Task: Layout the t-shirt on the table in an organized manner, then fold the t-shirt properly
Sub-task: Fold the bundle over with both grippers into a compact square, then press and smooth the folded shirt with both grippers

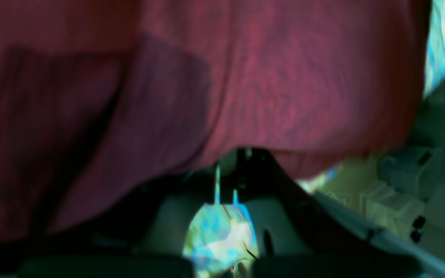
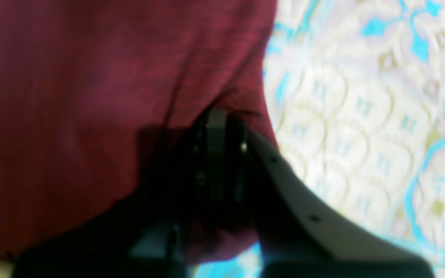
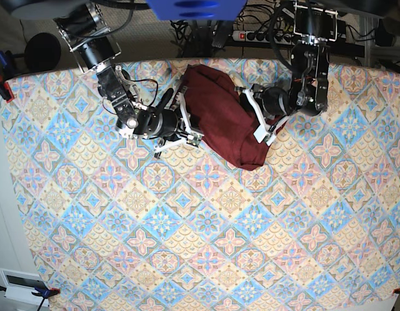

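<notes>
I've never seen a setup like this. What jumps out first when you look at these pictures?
A bunched dark red t-shirt near the table's far edge stands out against the table with its pastel diamond-patterned cloth. Two robot arms flank it: the right gripper and the left gripper each meet the fabric from opposite sides.

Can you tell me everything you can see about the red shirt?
The t-shirt is plain dark maroon knit with no print. It is bunched in a rumpled heap, not spread flat, near the far edge of the table. The left gripper and right gripper each pinch an edge from opposite sides.
</notes>
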You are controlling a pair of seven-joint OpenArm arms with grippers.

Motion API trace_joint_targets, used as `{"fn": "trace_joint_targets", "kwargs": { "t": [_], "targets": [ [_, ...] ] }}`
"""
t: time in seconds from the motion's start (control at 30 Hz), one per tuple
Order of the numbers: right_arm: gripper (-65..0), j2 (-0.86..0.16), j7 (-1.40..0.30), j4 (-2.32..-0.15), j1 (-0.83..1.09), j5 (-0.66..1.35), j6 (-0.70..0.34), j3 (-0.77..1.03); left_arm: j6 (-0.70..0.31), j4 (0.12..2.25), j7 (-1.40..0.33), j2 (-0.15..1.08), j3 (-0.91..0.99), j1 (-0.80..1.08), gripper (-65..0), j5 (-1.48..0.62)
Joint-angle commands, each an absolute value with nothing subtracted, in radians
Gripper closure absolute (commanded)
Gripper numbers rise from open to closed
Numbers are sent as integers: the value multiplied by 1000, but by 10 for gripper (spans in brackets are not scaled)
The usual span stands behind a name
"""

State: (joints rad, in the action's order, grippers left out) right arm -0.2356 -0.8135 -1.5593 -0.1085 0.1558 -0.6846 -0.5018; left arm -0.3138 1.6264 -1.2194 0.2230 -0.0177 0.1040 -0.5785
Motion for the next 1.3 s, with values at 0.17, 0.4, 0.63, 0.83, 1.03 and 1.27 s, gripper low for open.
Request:
{"fn": "trace_joint_targets", "kwargs": {
  "t": [0.17,0.4,0.63,0.83,1.03,1.27],
  "targets": [
    [-23,-252,-891,-1678,-47,145,-698,-487,-295,1535,-1148,232,-127,-61,-2,-507],
    [-23,-252,-940,-1824,21,148,-698,-334,-294,1326,-1018,196,-226,-200,-2,-507],
    [-23,-252,-947,-1877,21,150,-698,-246,-294,1394,-1012,202,-166,-222,-2,-567],
    [-23,-252,-947,-1926,68,151,-698,-243,-294,1535,-1124,203,13,-173,-2,-677],
    [-23,-251,-944,-1942,110,248,-698,-251,-297,1650,-1170,194,22,-114,-2,-763],
    [-23,-245,-943,-1931,108,254,-698,-269,-298,1558,-1165,90,-59,-168,-2,-759]
  ]
}}
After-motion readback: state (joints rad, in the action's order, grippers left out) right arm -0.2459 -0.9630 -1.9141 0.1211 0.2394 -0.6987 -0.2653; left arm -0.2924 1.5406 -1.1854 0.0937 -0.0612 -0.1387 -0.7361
